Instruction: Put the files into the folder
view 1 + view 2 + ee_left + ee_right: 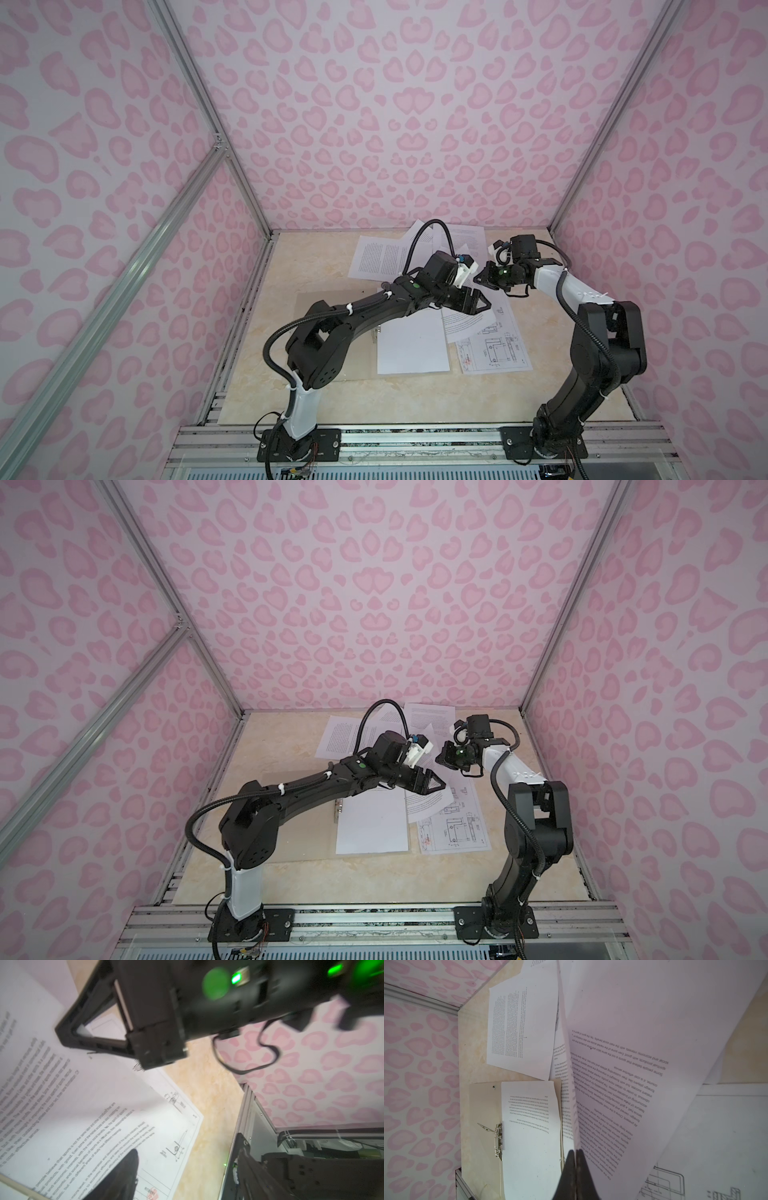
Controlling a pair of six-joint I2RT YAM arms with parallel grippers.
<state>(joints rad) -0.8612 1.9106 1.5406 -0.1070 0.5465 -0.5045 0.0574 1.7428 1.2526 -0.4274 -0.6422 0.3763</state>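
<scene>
one file (633, 1043) is pinched in right end effector (575, 1159).

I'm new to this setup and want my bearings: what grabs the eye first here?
The pink heart-spotted walls enclosing the table stand out first. Over the scattered papers, the right gripper has its jaws shut on a printed sheet, holding it curled up. Next to it lies the open folder, one page already inside.
</scene>
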